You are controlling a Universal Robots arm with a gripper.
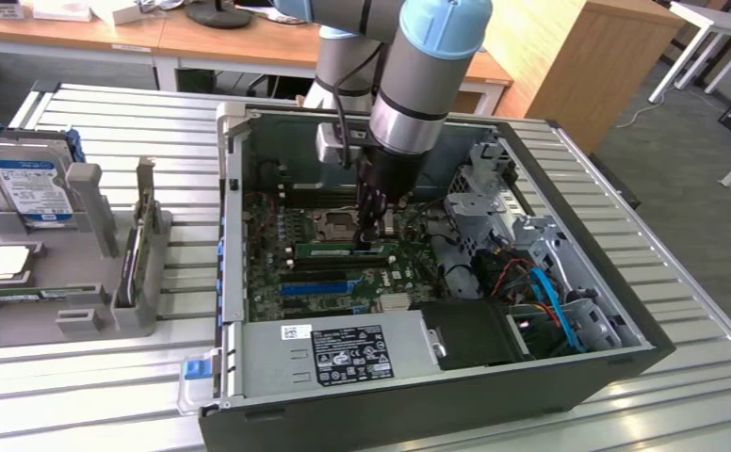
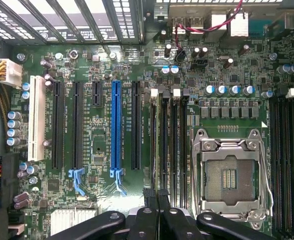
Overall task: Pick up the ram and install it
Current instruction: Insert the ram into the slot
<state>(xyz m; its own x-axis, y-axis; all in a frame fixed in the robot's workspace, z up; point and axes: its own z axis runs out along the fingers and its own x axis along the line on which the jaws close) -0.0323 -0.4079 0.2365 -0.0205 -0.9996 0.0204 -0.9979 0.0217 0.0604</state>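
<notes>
The ram (image 1: 331, 251), a narrow green stick, lies along a memory slot on the motherboard inside the open computer case (image 1: 234, 245), just in front of the processor socket (image 1: 336, 224). My gripper (image 1: 369, 242) reaches straight down into the case and sits over the end of the ram towards the exterior view's right. In the wrist view the black fingertips (image 2: 149, 200) are pressed together, so the gripper (image 2: 157, 199) is shut at the near end of the black memory slots (image 2: 176, 145). I cannot tell whether the tips clamp the ram's edge or only rest on it.
A long blue slot (image 2: 115, 130) and black expansion slots run beside the memory slots. The open socket frame (image 2: 230, 175) lies on the other side. The power supply (image 1: 340, 353), a drive cage with cables (image 1: 529, 273) and a grey fixture holding a hard drive (image 1: 33, 188) stand nearby.
</notes>
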